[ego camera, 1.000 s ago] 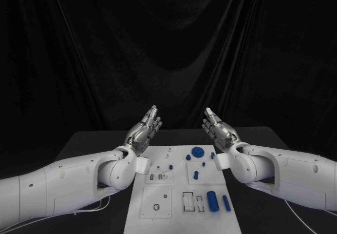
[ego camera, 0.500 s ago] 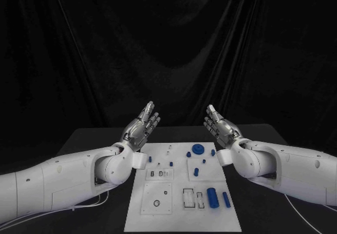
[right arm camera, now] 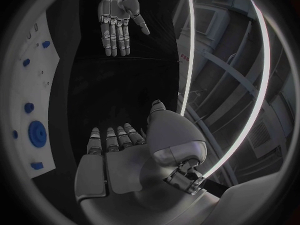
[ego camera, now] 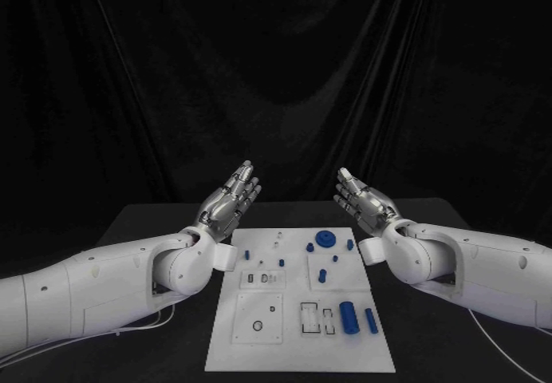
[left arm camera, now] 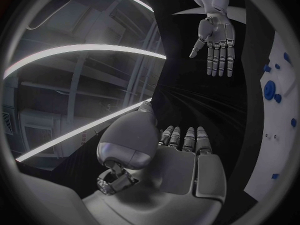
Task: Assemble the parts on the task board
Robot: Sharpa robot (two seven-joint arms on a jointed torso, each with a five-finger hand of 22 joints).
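Observation:
The white task board lies in the middle of the black table. On it sit several small blue parts: a round gear near the far edge, a thick cylinder and a slimmer peg toward the near right. My left hand is raised above the board's far left corner, fingers straight and apart, holding nothing. My right hand mirrors it above the far right corner, also flat and empty. The left wrist view shows the right hand and the gear; the right wrist view shows the left hand and the gear.
The black table extends on both sides of the board, against a black curtain. Empty rectangular slots and a round hole mark the board's near half. A white cable trails beneath the left arm.
Both arms have hardly moved. The hands stay flat and empty. The whole picture has shifted slightly.

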